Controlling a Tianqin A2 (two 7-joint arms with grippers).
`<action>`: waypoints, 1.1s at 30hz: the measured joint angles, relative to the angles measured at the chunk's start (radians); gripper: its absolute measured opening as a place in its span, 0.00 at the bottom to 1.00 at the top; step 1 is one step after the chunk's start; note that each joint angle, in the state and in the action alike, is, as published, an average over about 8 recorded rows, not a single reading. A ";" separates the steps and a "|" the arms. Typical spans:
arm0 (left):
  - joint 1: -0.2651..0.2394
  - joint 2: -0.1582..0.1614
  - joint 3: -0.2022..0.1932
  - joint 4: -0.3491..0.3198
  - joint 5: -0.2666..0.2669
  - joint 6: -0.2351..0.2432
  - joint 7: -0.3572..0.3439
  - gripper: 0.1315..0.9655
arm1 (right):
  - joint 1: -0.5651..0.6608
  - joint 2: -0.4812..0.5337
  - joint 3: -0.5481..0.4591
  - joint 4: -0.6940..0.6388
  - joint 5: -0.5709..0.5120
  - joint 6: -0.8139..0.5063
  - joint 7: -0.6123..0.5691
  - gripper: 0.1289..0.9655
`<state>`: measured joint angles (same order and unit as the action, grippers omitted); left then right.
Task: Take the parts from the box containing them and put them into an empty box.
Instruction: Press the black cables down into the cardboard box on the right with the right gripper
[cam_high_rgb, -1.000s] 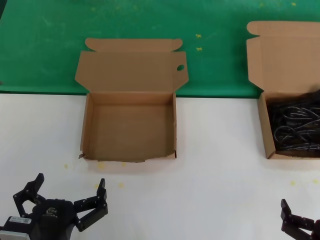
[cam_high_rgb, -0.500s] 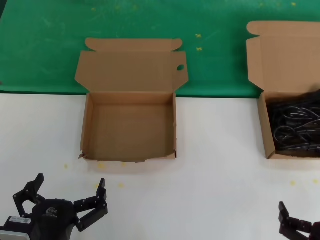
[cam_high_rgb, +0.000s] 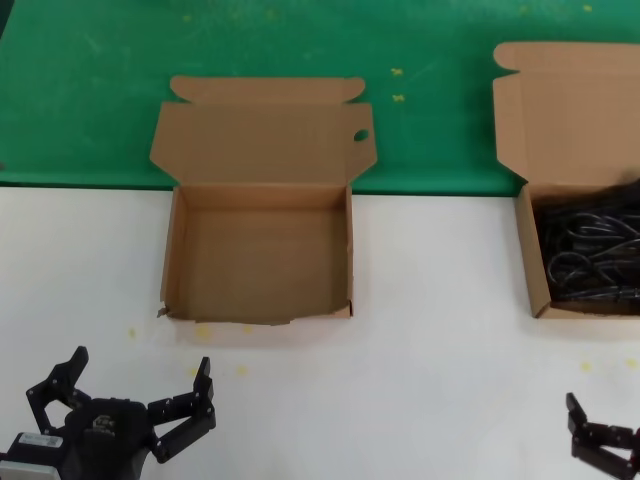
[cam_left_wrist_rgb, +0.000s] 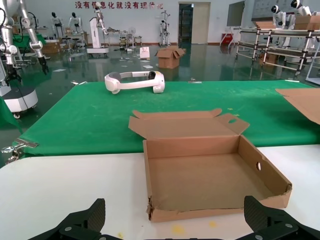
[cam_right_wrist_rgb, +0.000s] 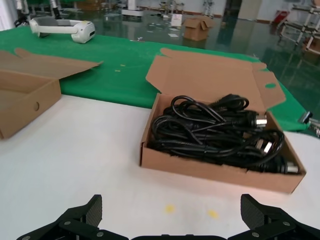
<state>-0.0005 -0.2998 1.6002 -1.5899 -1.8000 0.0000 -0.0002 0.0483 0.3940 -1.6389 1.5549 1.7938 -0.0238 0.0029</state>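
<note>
White table (cam_high_rgb: 440, 400) fills the near half of the head view, meeting a green mat (cam_high_rgb: 90, 100) along a straight edge at 12 o'clock. At 11 o'clock from table centre sits the empty box (cam_high_rgb: 258, 260), its lid flap with one round hole lying back over the mat and its front edge ragged. At 3 o'clock, cut by the frame edge, the box containing them (cam_high_rgb: 535, 265) holds the parts (cam_high_rgb: 590, 255), a tangle of black cables with plugs filling its floor; its flap lies back on the mat. Bare table separates the two boxes, and an open strip runs in front of both.

Left gripper (cam_high_rgb: 130, 395) rests at 7 o'clock, near the empty box's front edge, jaws spread wide. Right gripper (cam_right_wrist_rgb: 172, 212) sits at 5 o'clock, below the cable box, jaws wide apart with nothing between them.

Red Chinese characters on the hall's far wall show in the left wrist view, too small to read surely.
</note>
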 joint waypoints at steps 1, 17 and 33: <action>0.000 0.000 0.000 0.000 0.000 0.000 0.000 1.00 | 0.009 0.016 -0.004 -0.006 0.000 -0.002 0.003 1.00; 0.000 0.000 0.000 0.000 0.000 0.000 0.000 1.00 | 0.152 0.244 -0.105 -0.087 -0.016 -0.037 0.072 1.00; 0.000 0.000 0.000 0.000 0.000 0.000 0.000 1.00 | 0.374 0.428 -0.188 -0.115 -0.256 -0.130 0.283 1.00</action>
<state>-0.0005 -0.2998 1.6002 -1.5899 -1.7999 0.0000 -0.0003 0.4227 0.8221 -1.8271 1.4403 1.5380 -0.1543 0.2854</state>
